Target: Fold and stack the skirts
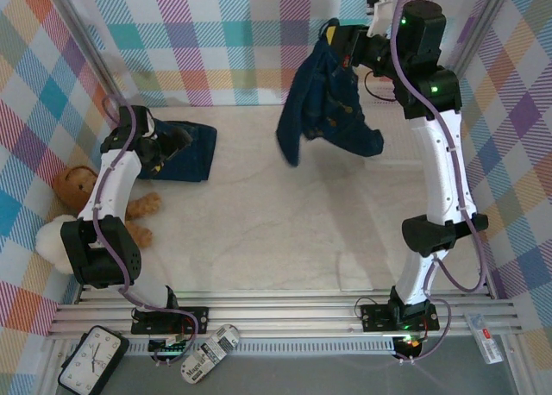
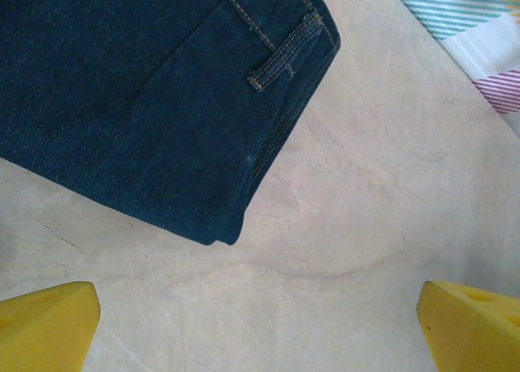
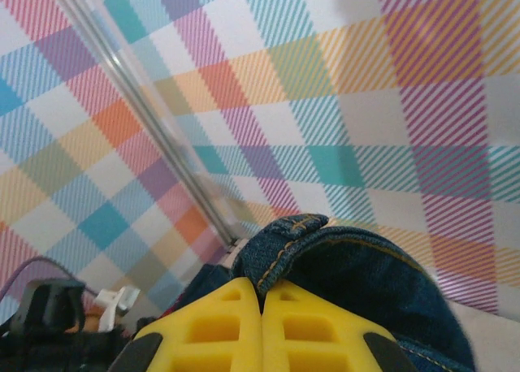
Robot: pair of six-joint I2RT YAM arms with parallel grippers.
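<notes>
Left gripper [image 2: 258, 299] hangs wide apart over the counter [image 2: 366, 185], just beside a folded denim skirt [image 2: 146, 96] lying flat. Further back, the right gripper [image 3: 262, 295] is clamped on a second denim skirt [image 1: 323, 102], which dangles above the counter's far side.

Cream, marble-veined tabletop [image 1: 285, 231]. Pastel plaid cloth walls [image 1: 207, 41] behind, left and right of tabletop. Aluminium frame post [image 1: 82, 41] at far-left corner. Slotted aluminium rail [image 1: 285, 313] along near edge.

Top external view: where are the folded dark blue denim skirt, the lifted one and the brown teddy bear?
Folded dark blue denim skirt [image 1: 194, 153]: top external view, its right half.
Lifted dark blue denim skirt [image 1: 332, 110]: top external view, hanging cloth's middle.
Brown teddy bear [image 1: 73, 186]: top external view, its head.
</notes>
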